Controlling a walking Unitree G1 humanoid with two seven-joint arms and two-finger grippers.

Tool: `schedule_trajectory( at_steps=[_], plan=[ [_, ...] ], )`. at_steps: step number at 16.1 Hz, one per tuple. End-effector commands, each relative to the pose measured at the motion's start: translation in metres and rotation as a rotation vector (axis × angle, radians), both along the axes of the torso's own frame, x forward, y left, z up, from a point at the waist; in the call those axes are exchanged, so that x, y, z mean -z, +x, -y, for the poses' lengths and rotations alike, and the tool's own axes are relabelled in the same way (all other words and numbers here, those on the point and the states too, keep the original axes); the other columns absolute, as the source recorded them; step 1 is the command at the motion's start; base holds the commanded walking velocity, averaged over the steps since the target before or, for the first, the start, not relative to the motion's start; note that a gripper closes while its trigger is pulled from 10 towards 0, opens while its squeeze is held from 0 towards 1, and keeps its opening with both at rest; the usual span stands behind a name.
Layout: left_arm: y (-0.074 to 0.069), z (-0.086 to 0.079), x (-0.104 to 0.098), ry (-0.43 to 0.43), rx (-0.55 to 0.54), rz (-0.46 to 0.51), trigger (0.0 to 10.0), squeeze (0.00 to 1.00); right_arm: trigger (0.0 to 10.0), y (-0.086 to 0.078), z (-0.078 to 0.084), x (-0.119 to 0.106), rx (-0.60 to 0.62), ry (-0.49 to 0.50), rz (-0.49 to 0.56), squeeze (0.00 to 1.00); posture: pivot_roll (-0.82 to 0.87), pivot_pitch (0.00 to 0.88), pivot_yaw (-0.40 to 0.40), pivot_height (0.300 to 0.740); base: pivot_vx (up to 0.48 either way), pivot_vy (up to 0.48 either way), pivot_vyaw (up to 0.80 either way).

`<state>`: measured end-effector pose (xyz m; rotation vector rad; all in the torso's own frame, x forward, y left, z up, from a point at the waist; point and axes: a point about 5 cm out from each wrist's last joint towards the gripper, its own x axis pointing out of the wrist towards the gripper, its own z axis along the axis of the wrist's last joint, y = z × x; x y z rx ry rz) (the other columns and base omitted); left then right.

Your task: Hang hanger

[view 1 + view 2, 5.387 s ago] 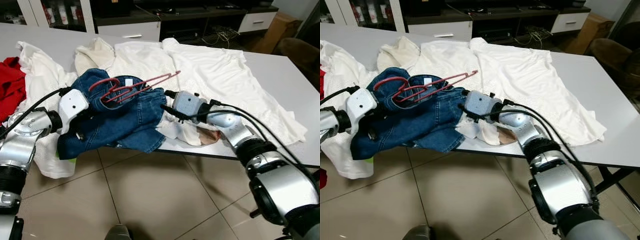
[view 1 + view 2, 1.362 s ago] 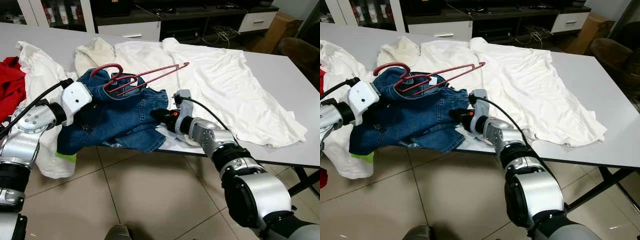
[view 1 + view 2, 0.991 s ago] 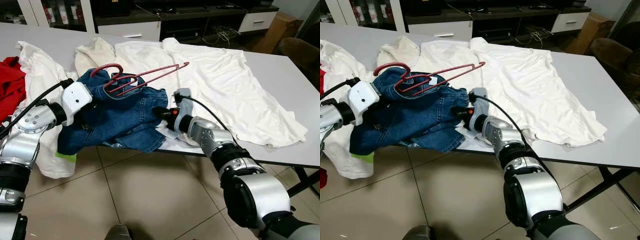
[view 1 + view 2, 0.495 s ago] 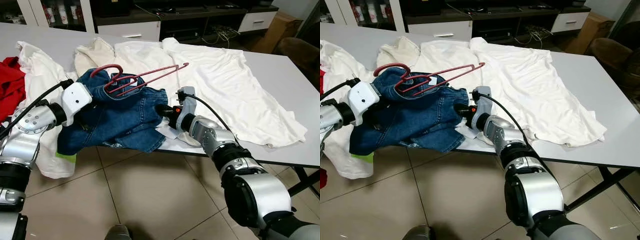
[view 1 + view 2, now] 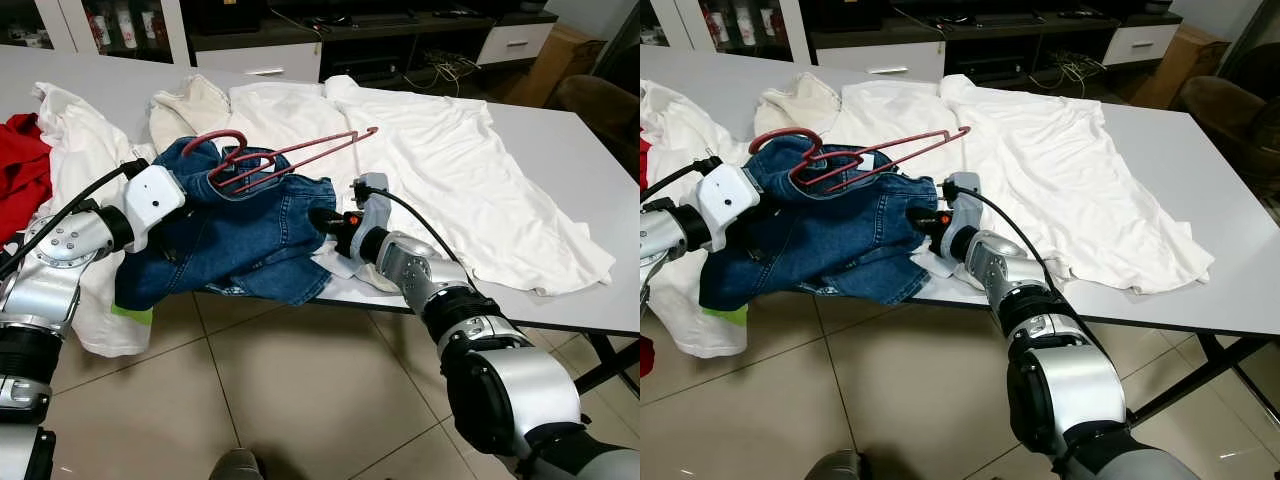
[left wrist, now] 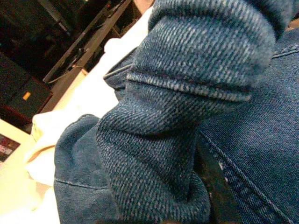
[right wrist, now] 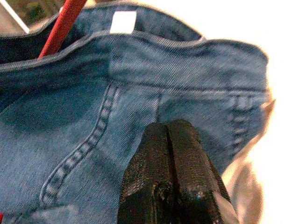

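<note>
Your red hanger (image 5: 283, 158) lies above the clenched right gripper (image 7: 167, 135) | left gripper (image 5: 185, 225) fingers: cannot tell | jeans (image 5: 235, 235) on white table (image 5: 560, 135).

A white counter (image 5: 560, 140) stands on a floor (image 5: 300, 400) of beige tiles with dark grout lines. Behind it runs a low dark cabinet (image 5: 400, 35) with white drawers (image 5: 515, 42). A brown chair (image 5: 600, 105) sits at the far right.
</note>
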<state>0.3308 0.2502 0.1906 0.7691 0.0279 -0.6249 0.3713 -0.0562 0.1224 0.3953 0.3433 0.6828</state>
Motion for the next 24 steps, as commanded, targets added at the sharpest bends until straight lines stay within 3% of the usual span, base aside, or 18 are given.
schedule_trajectory(
  at_steps=[1, 6, 9, 10, 11, 12, 13, 14, 18, 24],
  plan=[
    [0.005, 0.005, -0.009, 0.0, 0.01, 0.042, 10.0, 0.0, 0.0, 0.007, 0.011, -0.009, 0.066, 0.017, 0.032, 0.0, 0.14, 0.0, -0.066, 0.74, 0.0, 0.0, 0.0],
    [0.007, 0.005, -0.013, -0.013, -0.006, 0.077, 10.0, 0.0, 0.0, 0.017, 0.038, -0.019, 0.219, 0.06, 0.048, 0.0, 0.13, 0.0, -0.069, 0.74, 0.0, 0.0, 0.0],
    [0.009, 0.008, -0.015, -0.021, -0.005, 0.091, 10.0, 0.0, 0.0, 0.013, 0.032, -0.016, 0.15, 0.028, 0.057, 0.0, 0.13, 0.0, -0.069, 0.74, 0.0, 0.0, 0.0],
    [0.01, 0.009, -0.015, -0.025, -0.005, 0.095, 10.0, 0.0, 0.7, 0.012, 0.029, -0.016, 0.135, 0.007, 0.075, 0.0, 0.13, 0.0, -0.069, 0.74, 0.0, 0.0, 0.0],
    [0.01, 0.009, -0.015, -0.028, -0.005, 0.097, 10.0, 0.0, 2.5, 0.011, 0.028, -0.015, 0.127, -0.003, 0.085, 0.0, 0.13, 0.0, -0.067, 0.74, 0.0, 0.0, 0.0],
    [0.01, 0.009, -0.015, -0.028, -0.005, 0.097, 10.0, 0.0, 2.5, 0.011, 0.028, -0.015, 0.127, -0.003, 0.085, 0.0, 0.13, 0.0, -0.067, 0.74, 0.0, 0.0, 0.0],
    [0.01, 0.01, -0.014, -0.033, -0.006, 0.1, 10.0, 0.0, 4.6, 0.011, 0.026, -0.015, 0.119, -0.021, 0.102, 0.0, 0.13, 0.0, -0.067, 0.74, 0.0, 0.0, 0.0],
    [0.008, 0.017, -0.008, -0.08, 0.005, 0.096, 10.0, 0.0, 10.0, 0.011, 0.029, -0.019, 0.138, -0.056, 0.154, 0.0, 0.14, 0.0, -0.066, 0.74, 0.0, 0.0, 0.0],
    [0.009, 0.043, 0.013, -0.219, 0.0, 0.08, 10.0, 0.0, 10.0, 0.014, 0.051, -0.031, 0.249, -0.072, 0.259, 0.0, 0.13, 0.0, -0.054, 0.74, 0.0, 0.0, 0.2],
    [0.019, 0.064, 0.02, -0.346, -0.074, 0.111, 10.0, 0.0, 10.0, 0.015, 0.074, -0.031, 0.37, -0.088, 0.244, 0.0, 0.12, 0.0, -0.045, 0.74, 0.0, 0.0, 0.27]
  ],
)
